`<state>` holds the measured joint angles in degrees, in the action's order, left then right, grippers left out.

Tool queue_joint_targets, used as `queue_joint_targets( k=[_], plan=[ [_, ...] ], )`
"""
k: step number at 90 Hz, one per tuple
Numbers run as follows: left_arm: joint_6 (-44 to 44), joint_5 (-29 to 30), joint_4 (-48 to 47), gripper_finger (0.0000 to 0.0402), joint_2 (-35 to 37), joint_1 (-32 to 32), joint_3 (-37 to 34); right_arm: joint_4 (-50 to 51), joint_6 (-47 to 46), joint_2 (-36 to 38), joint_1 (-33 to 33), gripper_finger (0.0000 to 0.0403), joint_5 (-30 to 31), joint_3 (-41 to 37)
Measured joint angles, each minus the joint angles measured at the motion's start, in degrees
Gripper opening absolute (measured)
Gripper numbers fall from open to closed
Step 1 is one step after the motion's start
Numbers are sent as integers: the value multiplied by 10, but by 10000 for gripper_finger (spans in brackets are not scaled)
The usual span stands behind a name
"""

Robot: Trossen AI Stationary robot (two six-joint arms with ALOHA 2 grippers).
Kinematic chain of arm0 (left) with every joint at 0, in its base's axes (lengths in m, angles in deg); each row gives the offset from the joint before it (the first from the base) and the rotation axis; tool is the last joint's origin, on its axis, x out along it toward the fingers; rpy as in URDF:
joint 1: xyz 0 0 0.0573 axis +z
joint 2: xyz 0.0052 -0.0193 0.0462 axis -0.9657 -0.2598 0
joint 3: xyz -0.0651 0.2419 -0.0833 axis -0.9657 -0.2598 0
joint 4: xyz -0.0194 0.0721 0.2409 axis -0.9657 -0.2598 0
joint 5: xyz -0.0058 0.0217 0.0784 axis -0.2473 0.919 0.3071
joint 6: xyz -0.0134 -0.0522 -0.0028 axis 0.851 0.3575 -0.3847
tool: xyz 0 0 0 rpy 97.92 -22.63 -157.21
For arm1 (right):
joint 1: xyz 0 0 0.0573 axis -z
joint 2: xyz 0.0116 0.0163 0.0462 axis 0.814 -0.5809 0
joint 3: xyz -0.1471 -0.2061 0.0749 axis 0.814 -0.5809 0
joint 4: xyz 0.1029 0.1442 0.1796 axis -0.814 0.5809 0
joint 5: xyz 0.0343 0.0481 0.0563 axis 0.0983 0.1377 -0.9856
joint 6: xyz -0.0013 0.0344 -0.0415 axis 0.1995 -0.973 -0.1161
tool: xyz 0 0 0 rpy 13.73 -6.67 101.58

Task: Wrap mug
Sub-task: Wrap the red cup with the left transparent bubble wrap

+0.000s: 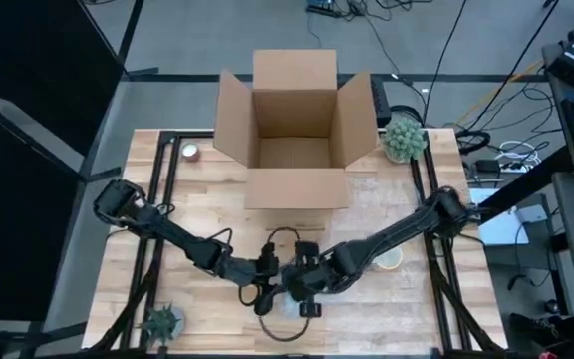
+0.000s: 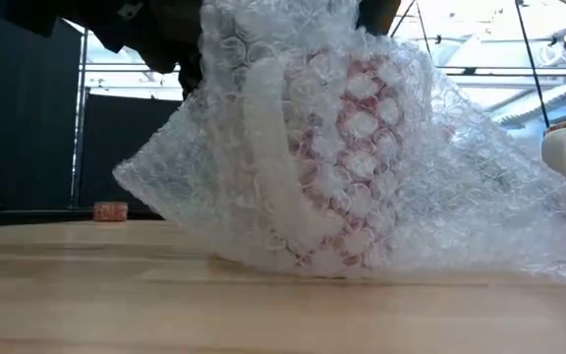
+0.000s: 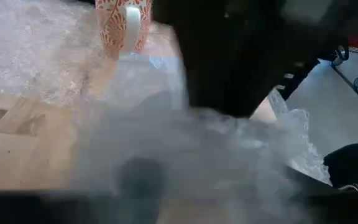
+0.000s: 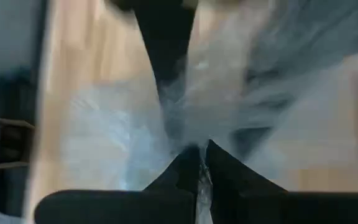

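A red-and-white patterned mug [image 2: 347, 128] with a white handle [image 2: 273, 167] stands on the wooden table near its front edge. Clear bubble wrap [image 2: 430, 167] is draped over and around the mug, and its lower edges lie on the table. In the high view both arms meet at this bundle [image 1: 289, 297]. My left gripper [image 1: 264, 271] is at the bundle's left side, and the wrap fills its wrist view. My right gripper [image 4: 202, 155] is at the bundle's right side, shut on the wrap. My right gripper pinches a gathered bunch of the bubble wrap [image 4: 194, 134] between its two fingers. It comes at the bundle from the table's right, slanting downward. The wrap fans out from the fingertips in drawn streaks and lies over the mug, with its far part on the table.
A second patterned mug [image 1: 392, 259] stands on the table to the right of the bundle. An open cardboard box [image 1: 295, 130] sits at the far middle. Small plants stand at the far right [image 1: 404, 138] and the near left [image 1: 162, 321]. A small round object [image 1: 189, 152] lies at the far left.
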<state>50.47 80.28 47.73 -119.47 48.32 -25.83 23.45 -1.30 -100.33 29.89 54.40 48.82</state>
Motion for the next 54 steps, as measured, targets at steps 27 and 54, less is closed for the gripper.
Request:
queue_joint_targets(
  k=[27, 54],
  plan=[
    [0, -2, 3, 161, 0, 0, 0, 2, -17, -51, -2, 0, -3, 3],
    [5, -10, -30, 161, 36, 0, -3, 2, -12, -31, -2, 0, -4, -1]
  ],
)
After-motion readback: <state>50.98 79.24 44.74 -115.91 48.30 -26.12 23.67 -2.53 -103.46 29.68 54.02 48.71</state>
